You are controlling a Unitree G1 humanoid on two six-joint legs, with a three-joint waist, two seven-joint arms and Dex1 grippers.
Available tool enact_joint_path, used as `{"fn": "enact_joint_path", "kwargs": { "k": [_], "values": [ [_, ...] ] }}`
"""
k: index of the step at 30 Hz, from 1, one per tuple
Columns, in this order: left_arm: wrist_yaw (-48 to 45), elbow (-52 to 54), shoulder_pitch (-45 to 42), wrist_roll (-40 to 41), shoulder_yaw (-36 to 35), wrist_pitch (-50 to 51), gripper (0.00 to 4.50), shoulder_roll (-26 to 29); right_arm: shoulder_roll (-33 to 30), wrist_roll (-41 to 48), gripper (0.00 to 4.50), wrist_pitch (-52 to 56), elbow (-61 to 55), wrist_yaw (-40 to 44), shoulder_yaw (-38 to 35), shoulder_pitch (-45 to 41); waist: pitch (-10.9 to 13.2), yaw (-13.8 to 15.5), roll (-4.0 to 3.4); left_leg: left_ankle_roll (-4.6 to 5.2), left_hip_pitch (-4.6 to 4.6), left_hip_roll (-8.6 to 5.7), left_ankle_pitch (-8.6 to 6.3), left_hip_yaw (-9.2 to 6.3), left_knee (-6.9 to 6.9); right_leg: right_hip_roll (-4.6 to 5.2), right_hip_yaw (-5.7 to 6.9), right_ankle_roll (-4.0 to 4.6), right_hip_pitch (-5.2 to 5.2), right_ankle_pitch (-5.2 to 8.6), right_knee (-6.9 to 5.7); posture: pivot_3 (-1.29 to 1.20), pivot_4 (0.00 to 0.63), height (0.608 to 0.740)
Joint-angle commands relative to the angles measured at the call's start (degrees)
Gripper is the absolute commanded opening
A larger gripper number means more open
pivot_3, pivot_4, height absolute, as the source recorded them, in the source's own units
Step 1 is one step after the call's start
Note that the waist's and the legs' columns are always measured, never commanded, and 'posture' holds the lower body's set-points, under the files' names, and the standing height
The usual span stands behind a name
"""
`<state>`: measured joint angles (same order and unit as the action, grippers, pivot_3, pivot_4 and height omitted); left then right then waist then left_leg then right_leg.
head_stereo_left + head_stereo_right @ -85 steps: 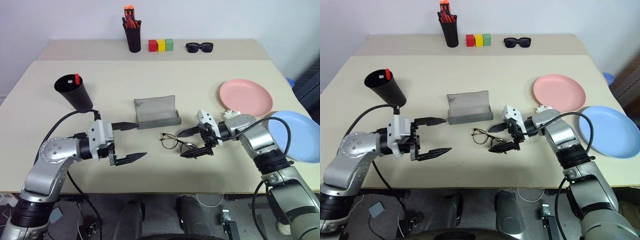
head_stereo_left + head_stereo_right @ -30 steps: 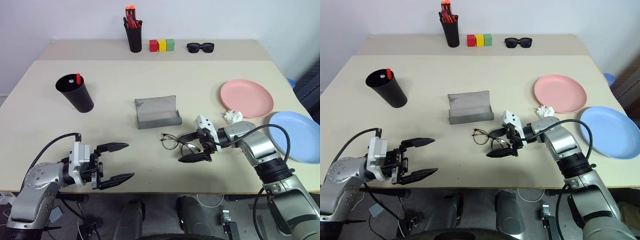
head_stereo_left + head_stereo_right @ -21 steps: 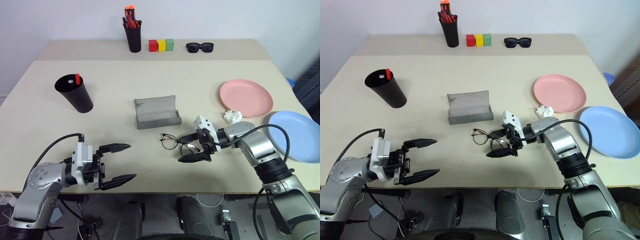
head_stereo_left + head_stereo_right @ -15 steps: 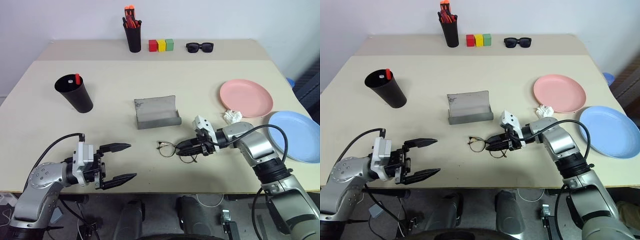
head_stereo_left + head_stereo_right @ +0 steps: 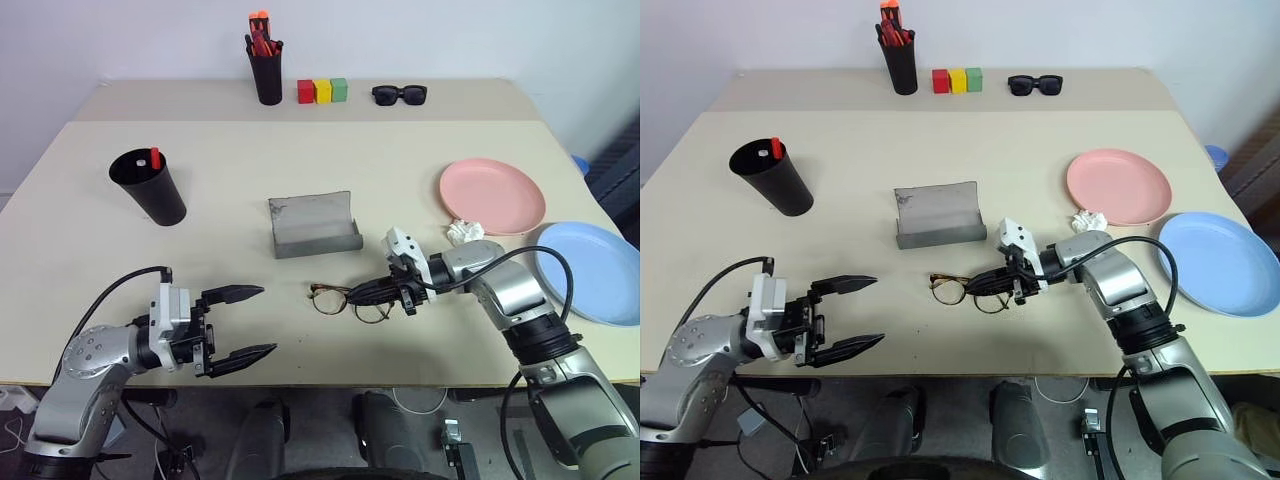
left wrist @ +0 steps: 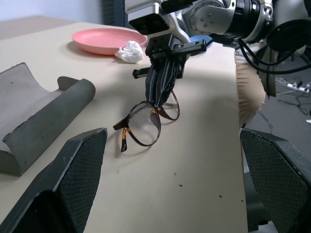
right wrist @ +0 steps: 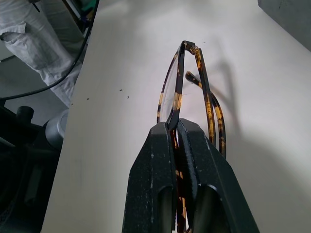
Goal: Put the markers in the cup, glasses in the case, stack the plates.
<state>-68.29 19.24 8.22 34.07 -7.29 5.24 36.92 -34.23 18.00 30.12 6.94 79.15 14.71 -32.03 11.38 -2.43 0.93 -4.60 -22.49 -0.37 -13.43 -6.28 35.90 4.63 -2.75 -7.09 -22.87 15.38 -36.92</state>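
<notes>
Between pressed right gripper (image 5: pixel 372 294) fingers: glasses (image 5: pixel 345 301) rim pinched, lenses beyond tips; left gripper (image 5: pixel 248 322) spread

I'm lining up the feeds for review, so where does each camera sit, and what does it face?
Left and right eye views: on the head, looking down over the table; both arms show.
Left wrist view: on the left arm, looking between its own open jaws at the right gripper.
Right wrist view: on the right arm, looking along its own shut jaws.
Shared: all show the glasses pinched by the right gripper; the left gripper hangs open, apart from them.
</notes>
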Motion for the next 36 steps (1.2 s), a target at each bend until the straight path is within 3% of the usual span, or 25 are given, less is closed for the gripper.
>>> {"fn": "enact_joint_path", "kwargs": {
  "k": [1,7,20,36],
  "values": [
    [0.38,2.11,-0.12,-0.27,0.51,-1.09,4.5,-0.29,-0.27,2.99,0.04,-3.5,-0.61,-0.88,-6.04,-1.94,0.0,0.07,0.0,0.0,-0.01,0.0,0.0,0.0,0.0,0.0,0.0,0.0,0.0,0.0,0.01,0.0,0.15,0.74],
    [1.83,1.45,-0.97,-0.22,-0.09,-1.17,4.5,-1.41,2.41,4.29,0.04,-9.74,3.16,-2.01,-9.73,-6.58,0.01,-0.12,-0.01,0.0,0.0,0.01,0.0,0.01,-0.05,-0.01,0.0,0.0,-0.03,0.0,0.02,0.0,0.15,0.74],
    [14.13,2.68,-3.43,-1.21,-1.97,0.0,4.5,-5.77,14.17,-1.98,0.04,-33.54,27.57,-7.14,-10.22,-19.3,0.01,-0.13,-0.02,0.0,0.01,0.01,0.01,0.0,-0.16,-0.01,0.0,-0.11,-0.07,-0.07,0.02,0.0,0.15,0.74],
    [19.55,8.72,2.96,-1.94,-3.25,-0.96,4.5,-5.85,21.36,-7.07,0.04,-48.03,47.45,-2.78,-9.41,-26.74,0.05,-0.21,-0.08,-0.01,0.03,0.01,0.01,0.01,-0.29,-0.02,-0.01,-0.08,-0.14,-0.06,-0.02,0.0,0.15,0.74]
  ]
}}
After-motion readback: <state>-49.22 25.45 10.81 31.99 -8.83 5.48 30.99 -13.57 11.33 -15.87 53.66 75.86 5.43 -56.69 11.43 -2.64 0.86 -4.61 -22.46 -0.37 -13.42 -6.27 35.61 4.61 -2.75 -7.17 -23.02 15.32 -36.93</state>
